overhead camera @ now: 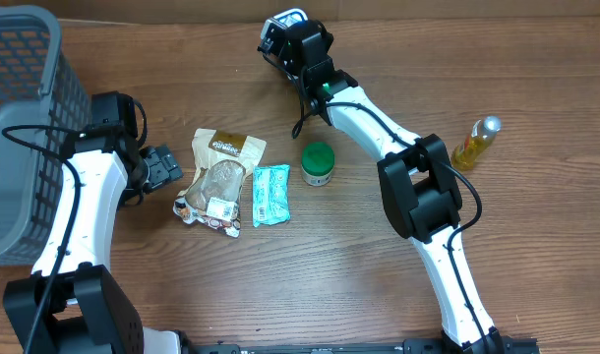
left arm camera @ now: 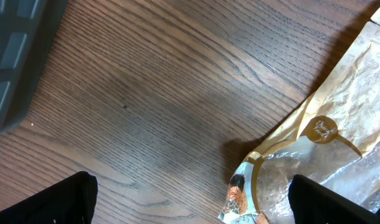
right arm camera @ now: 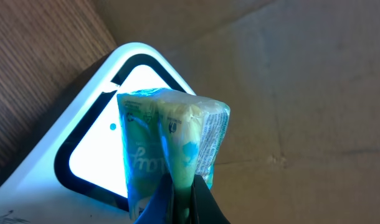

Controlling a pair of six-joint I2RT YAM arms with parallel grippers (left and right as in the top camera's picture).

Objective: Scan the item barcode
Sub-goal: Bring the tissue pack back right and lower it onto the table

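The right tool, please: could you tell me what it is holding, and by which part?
The right tool pinches a small teal-and-white packet by the end nearest the wrist camera, holding it in front of the lit scanner.

The left gripper sits on the left side, jaws wide apart. The right gripper reaches far, pinching a packet.

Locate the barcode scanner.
The scanner sits top-centre in the overhead view, beyond the green-lidded jar; the right gripper holds a packet in front of its lit window.
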